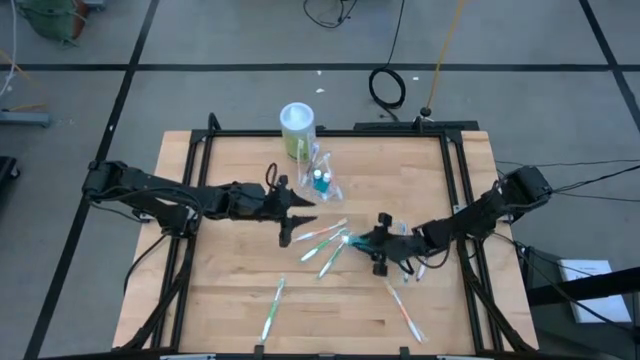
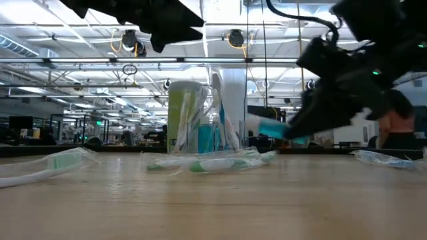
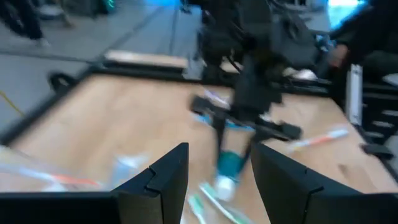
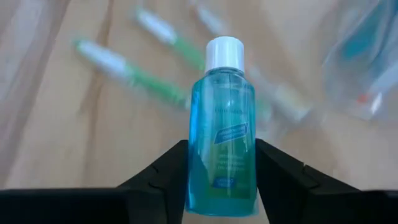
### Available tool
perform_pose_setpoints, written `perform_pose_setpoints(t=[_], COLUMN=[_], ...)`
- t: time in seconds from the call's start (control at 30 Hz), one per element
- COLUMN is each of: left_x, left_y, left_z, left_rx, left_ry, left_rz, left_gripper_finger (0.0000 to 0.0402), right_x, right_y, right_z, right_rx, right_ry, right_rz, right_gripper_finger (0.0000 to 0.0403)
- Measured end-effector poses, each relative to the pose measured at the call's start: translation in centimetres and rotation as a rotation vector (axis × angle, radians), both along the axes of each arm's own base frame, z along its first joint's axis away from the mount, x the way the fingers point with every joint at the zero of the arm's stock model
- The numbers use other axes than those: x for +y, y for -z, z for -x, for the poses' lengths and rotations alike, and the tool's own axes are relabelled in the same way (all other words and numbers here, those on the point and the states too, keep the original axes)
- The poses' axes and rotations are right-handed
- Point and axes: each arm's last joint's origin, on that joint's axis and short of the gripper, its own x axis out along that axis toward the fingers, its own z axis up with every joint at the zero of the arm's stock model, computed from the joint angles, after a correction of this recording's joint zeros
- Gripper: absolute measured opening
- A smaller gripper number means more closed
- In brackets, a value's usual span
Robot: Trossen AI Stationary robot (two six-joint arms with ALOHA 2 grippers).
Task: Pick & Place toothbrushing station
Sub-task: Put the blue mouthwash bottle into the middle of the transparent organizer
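My right gripper (image 1: 360, 241) is shut on a small blue mouthwash bottle (image 4: 222, 144) with a white cap, just above several green-and-white toothbrushes (image 1: 322, 238) at the table's middle. The bottle also shows in the low view (image 2: 270, 129). The see-through toothbrushing station (image 1: 321, 176) stands on its base near the far edge, with blue things inside, next to a green canister (image 1: 298, 128) with a white lid. My left gripper (image 1: 297, 218) is open and empty, left of the toothbrushes and raised above the table. My right gripper pinches the bottle's lower body (image 4: 198, 186) between its two fingers, one on each side. The fingers come slanting down from the table's right and lie along the bottle, whose cap (image 4: 224, 52) points away from the gripper. The bottle is lifted clear of the table.
More toothbrushes lie near the front edge (image 1: 273, 308) and at the front right (image 1: 405, 312). A wrapped toothbrush (image 2: 47, 165) lies close to the low camera. A black frame (image 1: 330, 133) runs around the wooden table. A person (image 2: 399, 130) shows beyond the table.
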Motion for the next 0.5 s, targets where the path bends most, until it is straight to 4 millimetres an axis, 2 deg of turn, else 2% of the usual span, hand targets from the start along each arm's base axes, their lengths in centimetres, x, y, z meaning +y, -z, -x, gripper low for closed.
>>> perform_pose_setpoints(t=[0.17,0.3,0.5], left_x=[-0.5,-0.5,-0.3], left_y=[1.7,3.5,5.8], left_z=[-0.9,-1.8,-3.6], left_rx=[0.056,0.096,0.058], left_ry=[-0.04,-0.14,-0.237], left_rz=[0.224,0.382,0.458], left_gripper_finger=[0.0177,0.0177,0.0177], right_x=[-1.5,-2.6,-3.4], right_y=[-1.6,-2.5,-2.6], right_z=[-1.4,-1.8,-2.0], right_rx=[-0.133,-0.145,-0.137], right_ry=[-0.053,0.026,0.044], right_rz=[0.246,0.501,0.525], right_gripper_finger=[0.015,0.0149,0.0151])
